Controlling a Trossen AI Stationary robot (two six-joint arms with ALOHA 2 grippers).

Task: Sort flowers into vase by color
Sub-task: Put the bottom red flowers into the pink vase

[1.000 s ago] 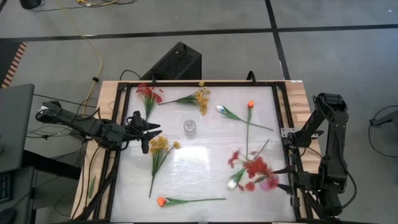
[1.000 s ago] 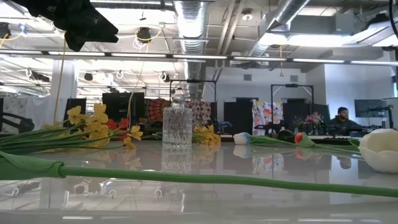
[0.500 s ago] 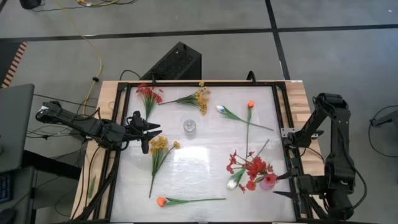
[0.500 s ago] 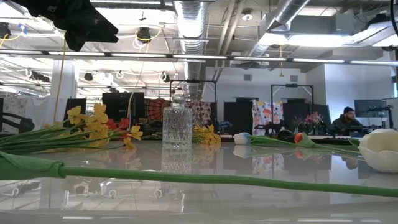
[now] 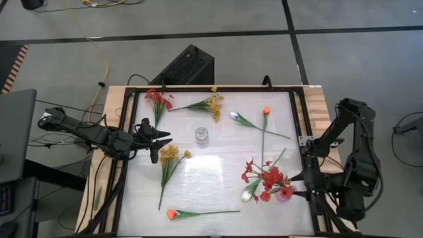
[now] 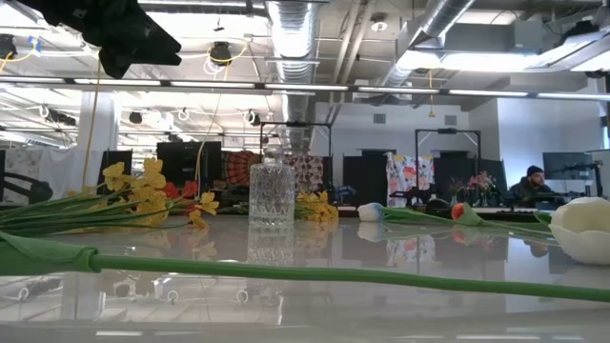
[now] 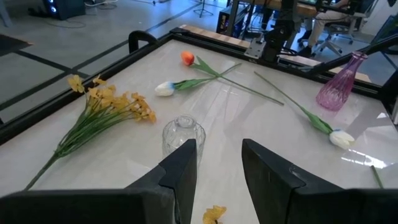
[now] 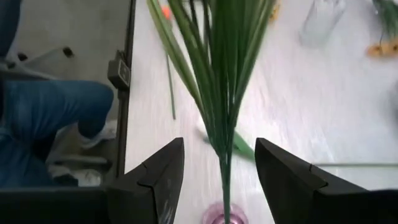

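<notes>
So red spray [image 5: 266, 178] is already standing in the pink vase [image 5: 285, 193] at the counter's [image 5: 218, 165] right edge, stems going up out of the vase mouth, blossoms fanned toward the middle. Right gripper [image 5: 303, 186] sits just beside that vase, jaws spread apart with nothing held; in its wrist view the green stems run up between the two open fingers [image 8: 149, 180] without touching them. Reads as a release just done, one red bunch sorted.

Left gripper [image 5: 156, 140] hovers by the counter's left edge, above the blossom end of a yellow spray [image 5: 169, 163], jaws open and empty. That spray lies flat, long axis running from the blossoms near the gripper down toward the front edge. Clear vase [image 5: 201, 135] stands upright near the centre, empty, close to the left gripper.

Next move, my guess: either arm picks the next flower. Second red spray [image 5: 157, 103] lies at the far left corner, well apart from the pink vase, so it is a long carry. Second yellow spray [image 5: 206, 106] lies at the back, blossoms pointing right. Orange tulips [image 5: 173, 214] and white tulips [image 5: 235, 117] lie flat, untouched.
</notes>
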